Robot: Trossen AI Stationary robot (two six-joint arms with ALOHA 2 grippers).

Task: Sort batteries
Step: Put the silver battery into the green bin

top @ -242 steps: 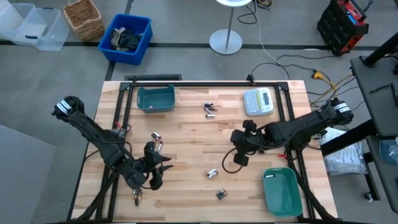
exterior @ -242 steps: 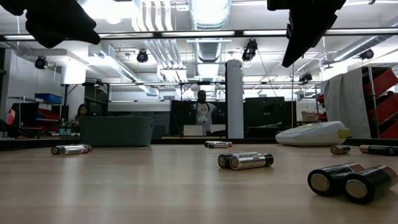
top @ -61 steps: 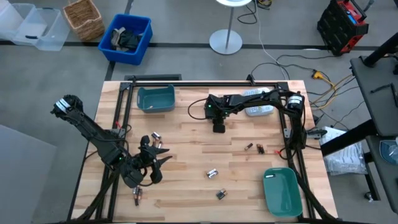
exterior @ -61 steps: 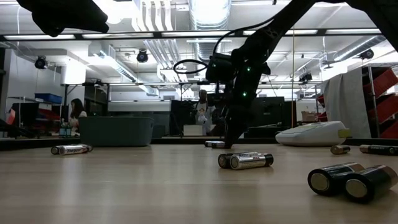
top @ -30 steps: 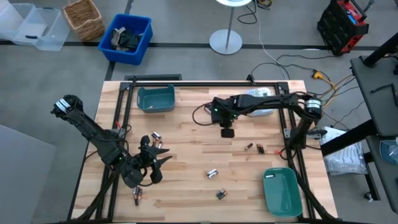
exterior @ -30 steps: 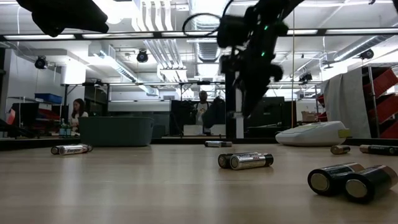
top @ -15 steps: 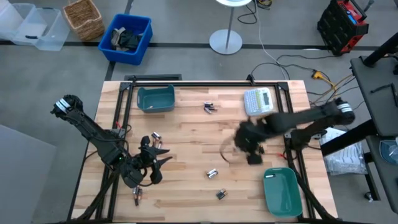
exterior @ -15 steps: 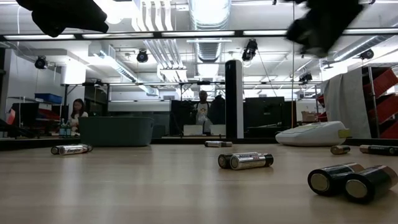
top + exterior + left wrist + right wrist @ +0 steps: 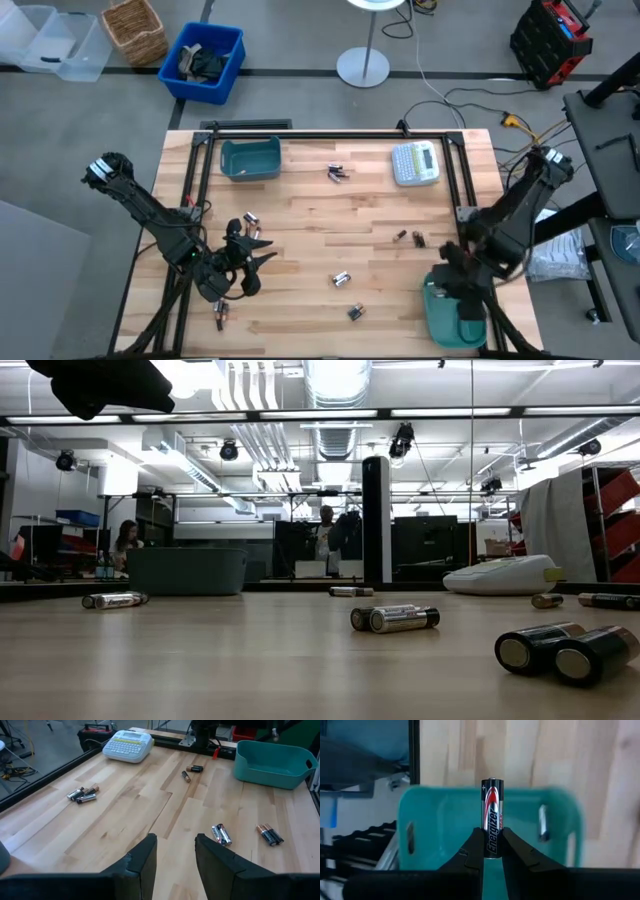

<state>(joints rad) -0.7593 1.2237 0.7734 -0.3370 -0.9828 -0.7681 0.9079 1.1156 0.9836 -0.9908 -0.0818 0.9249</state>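
My right gripper (image 9: pixel 453 287) hangs over the teal bin (image 9: pixel 450 318) at the table's near right corner, shut on a silver, black and red battery (image 9: pixel 491 810). One cell (image 9: pixel 543 823) lies inside that bin (image 9: pixel 432 827). My left gripper (image 9: pixel 175 854) stands open and empty above the near left of the table. Loose batteries lie on the wood: a group at the far middle (image 9: pixel 337 174), a pair near the left gripper (image 9: pixel 250 219), pairs at the near middle (image 9: pixel 342 279) (image 9: pixel 353 313), and three right of centre (image 9: pixel 409 238). My right gripper pinches the battery's lower half (image 9: pixel 491 844) between its two fingertips (image 9: pixel 474 851). It comes from above, slanting down. The battery sticks out past the fingertips with its plus end (image 9: pixel 491 780) farthest from them, lifted clear above the bin.
A grey-white label maker (image 9: pixel 415 163) sits at the far right. A second teal bin (image 9: pixel 250 158) stands at the far left. A battery pair (image 9: pixel 222 316) lies by the near left edge. A black frame (image 9: pixel 200 180) borders the table. People show in the room behind (image 9: pixel 325 540).
My right gripper has swung from the far middle of the table toward the near right corner and turned about on the way. It stays shut on the battery and now hangs over the teal bin.
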